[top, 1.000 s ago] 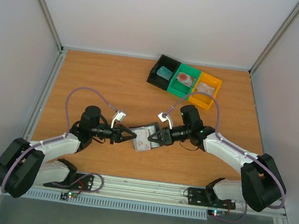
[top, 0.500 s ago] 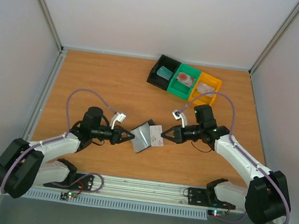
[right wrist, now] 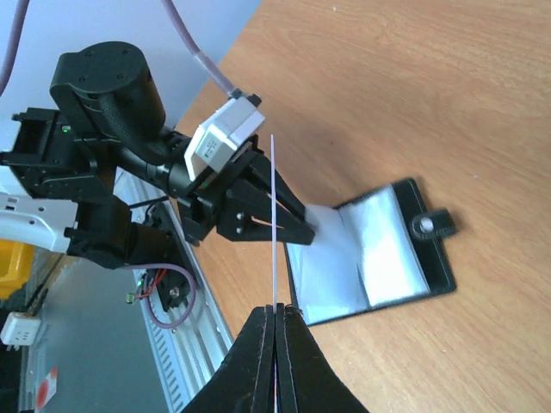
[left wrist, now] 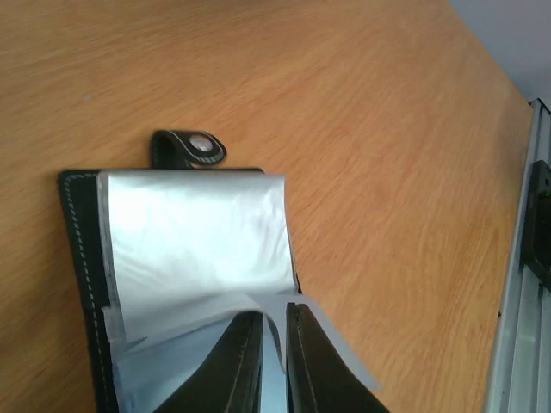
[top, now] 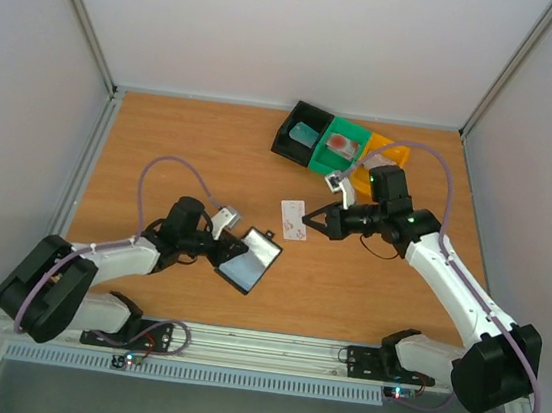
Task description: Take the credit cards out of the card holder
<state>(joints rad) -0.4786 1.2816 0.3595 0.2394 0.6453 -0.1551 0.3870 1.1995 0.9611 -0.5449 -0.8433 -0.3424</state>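
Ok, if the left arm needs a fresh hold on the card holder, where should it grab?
Probably a loose pale pocket leaf of the card holder, approached from the left gripper side, low along the table. The holder lies open and flat, so its black cover gives the jaws no edge, while the leaf curls up free.

Plainly a robotics lab test cell. Boxed in by plain white panels [top: 308,29] on bare aluminium posts [top: 81,16] across the top and sides of the overhead view. Fitted with a wooden table [top: 194,136], a left arm [top: 108,259] and a right arm [top: 449,278] trailing purple cables [top: 143,178], bolted along a metal rail [top: 269,345] at the bottom edge. Flanked there by exposed circuit boards [top: 131,358] with lit indicator lights. Stocked at upper right with black, green and orange trays [top: 282,145].
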